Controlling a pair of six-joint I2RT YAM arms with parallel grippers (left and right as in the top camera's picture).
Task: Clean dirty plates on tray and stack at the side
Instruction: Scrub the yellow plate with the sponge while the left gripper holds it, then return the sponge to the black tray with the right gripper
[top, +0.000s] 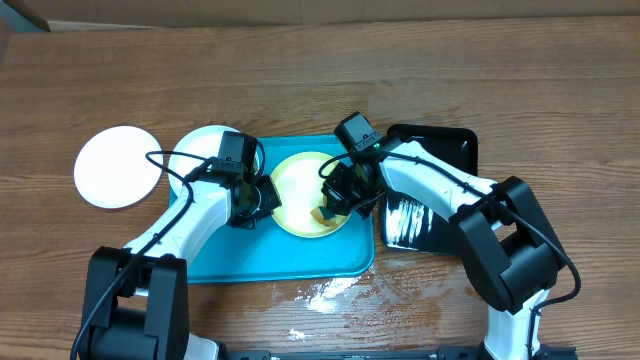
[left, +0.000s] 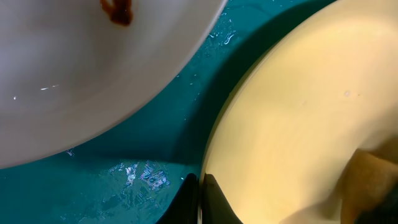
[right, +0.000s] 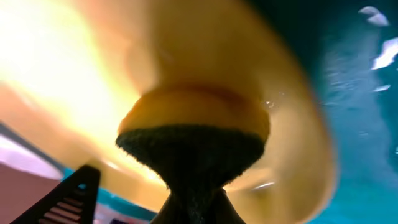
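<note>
Looking down from overhead, you see a teal tray (top: 230, 265) in the middle of a wooden table (top: 400, 70). A yellow plate (top: 298, 180) lies on the tray, right of its middle. A white plate (top: 203, 142) sits at the tray's far left corner, partly under your left arm. In the left wrist view it carries a brown smear (left: 117, 11) near its rim.

Your left gripper (top: 264, 198) is at the yellow plate's left edge. In the left wrist view its fingers (left: 214, 202) are drawn close together and appear to pinch the plate's rim, though only their tips show.

Your right gripper (top: 332, 206) is over the near right part of the yellow plate. Its jaws are clamped on a sponge (right: 193, 140), yellow above and dark below, pressed against the plate; that view is blurred.

A second white plate (top: 118, 166) rests on the bare table, left of the tray and apart from it. A black tray (top: 445, 145) lies just right of the teal one. Water (top: 325, 293) glistens on the table in front of the teal tray.
</note>
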